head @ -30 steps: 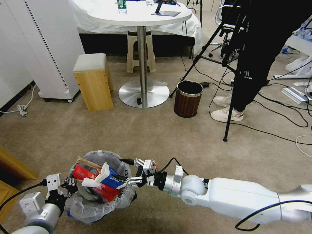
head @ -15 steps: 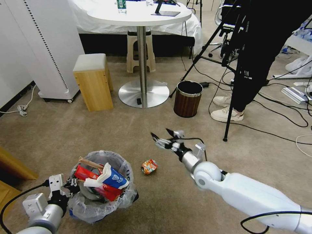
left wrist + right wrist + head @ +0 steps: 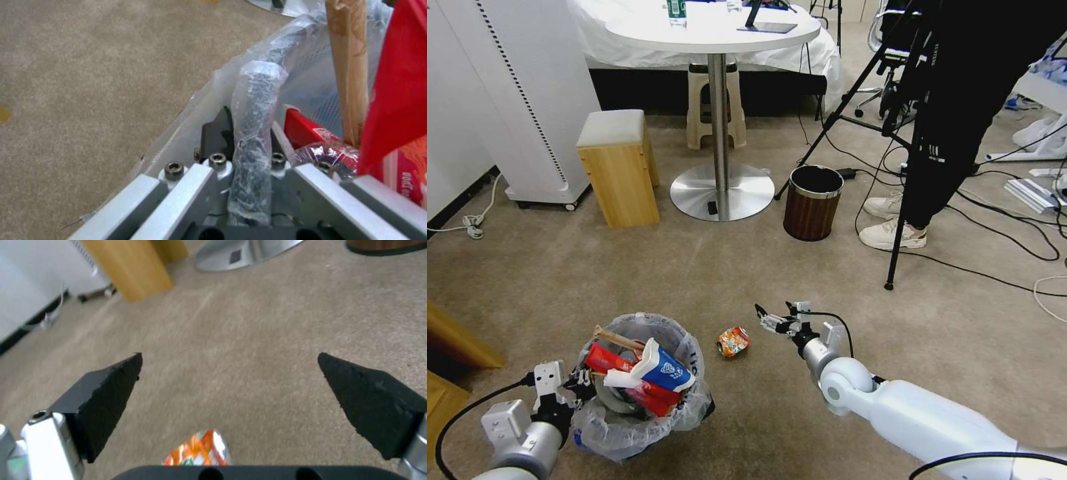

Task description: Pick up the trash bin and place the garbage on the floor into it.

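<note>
The trash bin (image 3: 627,432), a small round bin lined with crinkly plastic, is at the near left on the floor (image 3: 707,280). In it are a red packet (image 3: 606,360), a blue-white cup (image 3: 660,367) and a wooden stick (image 3: 617,337). My left gripper (image 3: 582,388) is shut on its rim; the left wrist view shows the bag-wrapped rim (image 3: 258,110) pinched in the left gripper (image 3: 249,136). A crumpled orange can (image 3: 734,341) lies on the carpet right of the bin. My right gripper (image 3: 768,320) hovers open just right of it, with the can (image 3: 200,451) below the right gripper (image 3: 229,383).
A brown wood-grain bin (image 3: 812,202) stands further off, beside a round table's metal base (image 3: 720,190) and a wooden stool (image 3: 617,167). A tripod leg (image 3: 894,253), a person's sneakers (image 3: 892,235) and cables (image 3: 1000,220) crowd the right side.
My right gripper left the bin's rim, swung out to the right and came down close to the orange can, which the arm had hidden. The left gripper still holds the bin, shifted slightly nearer.
</note>
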Controlling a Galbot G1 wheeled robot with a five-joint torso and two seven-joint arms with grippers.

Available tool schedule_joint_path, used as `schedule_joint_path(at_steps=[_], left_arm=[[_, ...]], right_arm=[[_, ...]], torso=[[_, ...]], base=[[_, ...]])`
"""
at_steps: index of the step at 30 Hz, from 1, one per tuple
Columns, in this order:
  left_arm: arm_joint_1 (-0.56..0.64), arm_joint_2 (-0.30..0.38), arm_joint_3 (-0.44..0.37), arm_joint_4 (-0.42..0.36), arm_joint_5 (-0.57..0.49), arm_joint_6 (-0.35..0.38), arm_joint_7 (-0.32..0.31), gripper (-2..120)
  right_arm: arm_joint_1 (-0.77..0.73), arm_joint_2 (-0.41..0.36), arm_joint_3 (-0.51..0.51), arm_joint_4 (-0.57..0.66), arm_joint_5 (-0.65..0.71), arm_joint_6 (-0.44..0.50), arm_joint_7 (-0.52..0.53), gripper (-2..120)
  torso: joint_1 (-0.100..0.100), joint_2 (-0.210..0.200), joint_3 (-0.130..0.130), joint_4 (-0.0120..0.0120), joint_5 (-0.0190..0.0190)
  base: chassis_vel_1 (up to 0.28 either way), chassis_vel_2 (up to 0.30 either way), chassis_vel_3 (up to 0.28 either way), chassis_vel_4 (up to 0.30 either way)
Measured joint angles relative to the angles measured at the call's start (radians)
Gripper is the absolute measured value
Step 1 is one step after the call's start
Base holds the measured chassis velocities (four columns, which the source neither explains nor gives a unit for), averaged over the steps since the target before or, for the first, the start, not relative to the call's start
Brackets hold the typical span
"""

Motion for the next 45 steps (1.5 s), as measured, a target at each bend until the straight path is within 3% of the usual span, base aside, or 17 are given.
schedule_joint_path(at_steps=[3, 10, 15, 20, 31, 45], left_arm=[[0.000, -0.003, 0.002, -0.002, 0.000, 0.000, 0.000, 1], [0.003, -0.005, 0.002, -0.005, 0.001, 0.000, 0.000, 1], [0.004, -0.005, -0.001, -0.011, 0.001, 0.000, 0.000, 1], [0.004, -0.005, -0.002, -0.011, 0.000, 0.000, 0.000, 1], [0.006, -0.004, -0.008, -0.019, -0.006, 0.000, -0.002, 1], [0.016, -0.006, -0.010, -0.032, -0.006, -0.001, -0.003, 1]], right_arm=[[-0.028, 0.037, 0.036, -0.078, 0.081, 0.089, -0.137, 100], [-0.022, 0.104, 0.040, -0.186, 0.164, 0.145, -0.298, 96], [-0.010, 0.133, -0.009, -0.231, 0.137, 0.131, -0.289, 86], [-0.017, 0.190, -0.033, -0.273, 0.155, 0.122, -0.306, 96], [-0.037, 0.275, -0.070, -0.362, 0.166, 0.124, -0.312, 89], [-0.107, 0.267, -0.045, -0.374, 0.184, 0.121, -0.344, 82]], torso=[[0.000, 0.000, 0.000, -0.0004, 0.0002], [0.000, 0.000, 0.000, 0.0000, 0.0002], [0.000, 0.000, 0.000, -0.0001, 0.0000], [0.000, 0.000, 0.000, -0.0002, -0.0001], [0.000, 0.000, 0.000, 0.0000, 0.0002], [0.000, 0.000, 0.000, -0.0002, 0.0001]], base=[[0.000, 0.000, 0.000, 0.000], [0.000, 0.000, 0.000, 0.000], [0.000, 0.000, 0.000, 0.000], [0.000, 0.000, 0.000, 0.000], [0.000, 0.000, 0.000, 0.000], [0.000, 0.000, 0.000, 0.000]])
